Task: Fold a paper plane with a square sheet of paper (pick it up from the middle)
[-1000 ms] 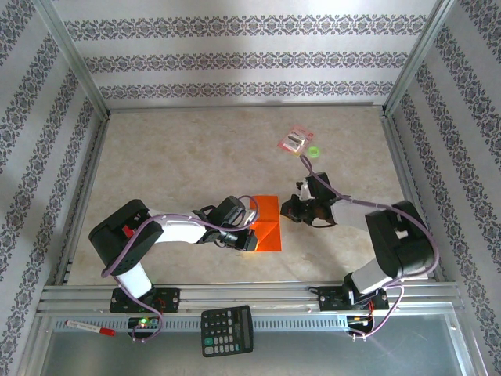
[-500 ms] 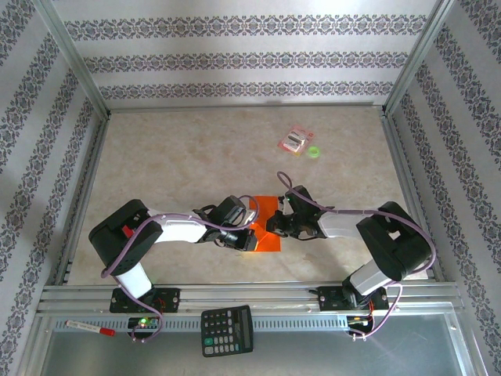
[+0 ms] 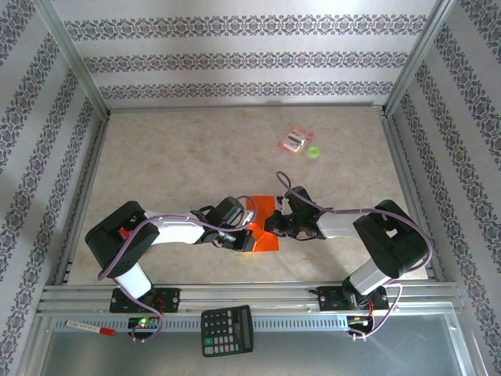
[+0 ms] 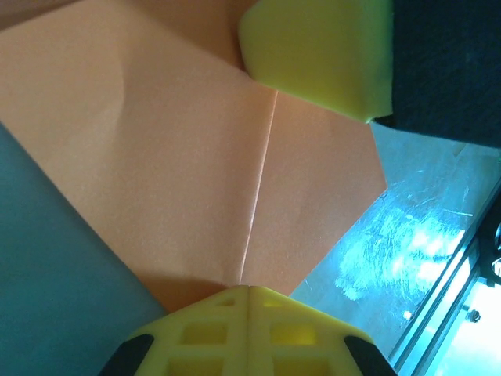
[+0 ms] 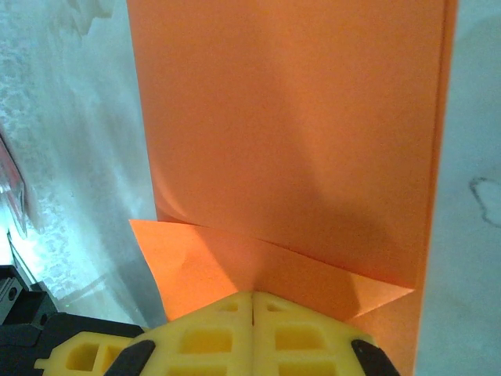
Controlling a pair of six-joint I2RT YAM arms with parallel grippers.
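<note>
sheet (image 3: 266,207): orange, partly folded, flat on desk (image 3: 180,157), mid-front between arms | left end effector (image 3: 247,240): fully closed, empty, tip at sheet's left side | right end effector (image 3: 275,228): fully closed, empty, tip over folded flap

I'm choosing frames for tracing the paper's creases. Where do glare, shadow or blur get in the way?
Top external view: even light, no glare, but the thin bright orange sheet of paper is small and partly covered. Left wrist view: centre crease sharp, white glare on the pale table. Right wrist view: a dark shadow lies over the near fold, just ahead of the shut right gripper.
</note>
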